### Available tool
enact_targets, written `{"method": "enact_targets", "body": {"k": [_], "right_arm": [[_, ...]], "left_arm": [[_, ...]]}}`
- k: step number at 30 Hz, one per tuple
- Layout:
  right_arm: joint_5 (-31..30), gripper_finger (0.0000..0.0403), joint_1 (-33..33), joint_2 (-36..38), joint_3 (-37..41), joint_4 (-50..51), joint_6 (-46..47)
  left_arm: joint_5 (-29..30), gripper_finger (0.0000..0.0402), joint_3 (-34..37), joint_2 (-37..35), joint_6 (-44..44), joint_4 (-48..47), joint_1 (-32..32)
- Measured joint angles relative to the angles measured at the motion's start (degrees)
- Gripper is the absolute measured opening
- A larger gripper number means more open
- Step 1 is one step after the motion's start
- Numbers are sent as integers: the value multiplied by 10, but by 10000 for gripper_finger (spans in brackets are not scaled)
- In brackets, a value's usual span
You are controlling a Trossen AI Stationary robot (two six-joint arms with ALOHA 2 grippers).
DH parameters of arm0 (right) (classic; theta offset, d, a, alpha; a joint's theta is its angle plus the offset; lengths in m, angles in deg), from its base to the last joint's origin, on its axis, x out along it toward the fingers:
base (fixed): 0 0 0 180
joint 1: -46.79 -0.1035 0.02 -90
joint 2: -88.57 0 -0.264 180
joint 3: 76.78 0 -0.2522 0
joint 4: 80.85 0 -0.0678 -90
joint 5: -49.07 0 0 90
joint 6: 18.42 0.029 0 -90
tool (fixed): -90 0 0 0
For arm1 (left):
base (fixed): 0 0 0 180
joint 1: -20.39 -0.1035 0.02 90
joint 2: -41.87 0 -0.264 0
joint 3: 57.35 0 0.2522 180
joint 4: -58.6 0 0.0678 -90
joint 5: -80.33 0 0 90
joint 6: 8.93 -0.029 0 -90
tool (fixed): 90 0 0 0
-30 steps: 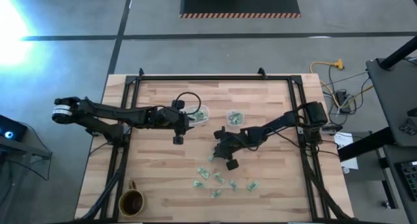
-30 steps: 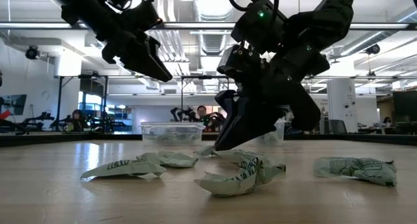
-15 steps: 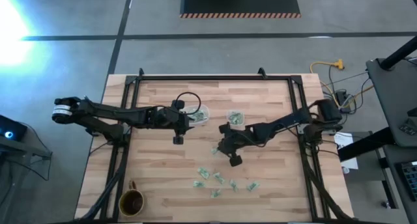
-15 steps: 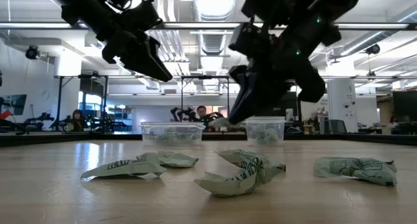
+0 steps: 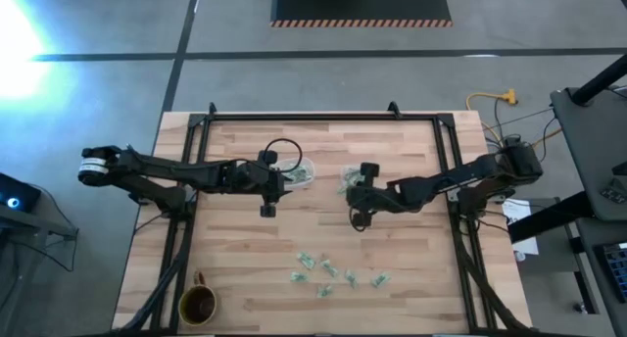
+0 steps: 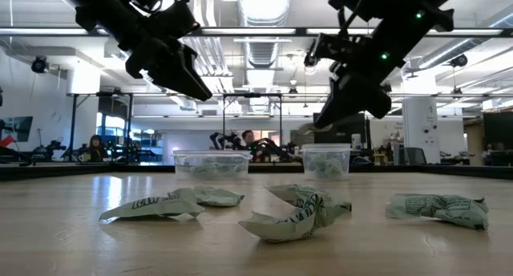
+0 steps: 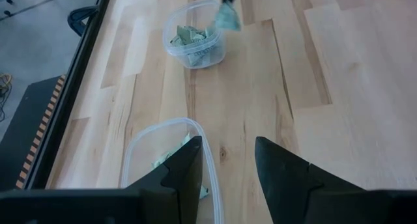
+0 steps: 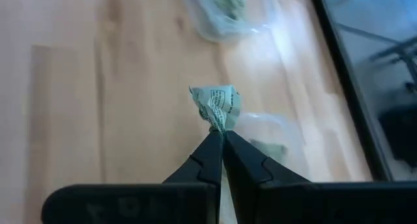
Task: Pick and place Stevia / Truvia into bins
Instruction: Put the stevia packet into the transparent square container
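Observation:
Several pale green and white Stevia / Truvia packets [image 5: 338, 272] lie loose on the wooden table near its front edge. More lie in the two clear bins: the wider one [image 5: 303, 170] and the smaller one [image 5: 355, 176]. My right gripper [image 8: 219, 130] is shut on one crumpled packet [image 8: 217, 105] and hangs above the table beside the smaller bin [image 8: 272, 139]. My left gripper [image 7: 228, 164] waits open over the wider bin's [image 7: 163, 152] rim, holding nothing. My right gripper pinches the crumpled packet by a twisted bit of its edge [image 8: 217, 125] between its two fingertips. The fingers slant down from the table's right side. The packet sticks out past the fingertips, lifted clear of the table [image 6: 309, 128].
A brown mug [image 5: 197, 304] stands at the table's near left corner. A black frame [image 5: 323, 119] runs round the tabletop. Bare wood lies between the bins and the loose packets [image 6: 298, 212]. People sit in the room beyond the table's far edge.
My right gripper has risen from the loose packets with one packet, lifting it clear of the table. It has swung toward the table's far edge and right, up to the smaller bin, and its wrist has turned on the way.

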Motion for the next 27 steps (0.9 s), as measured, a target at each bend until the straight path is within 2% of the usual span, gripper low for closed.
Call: {"method": "enact_targets", "body": {"k": [8,17,27], "right_arm": [[-38,9,24,11,18,-1,42],[-36,9,55,-5,23,3,70],[-35,9,55,-16,26,4,87]], "left_arm": [[0,125,0,0,0,0,0],[0,125,0,0,0,0,0],[0,125,0,0,0,0,0]]}}
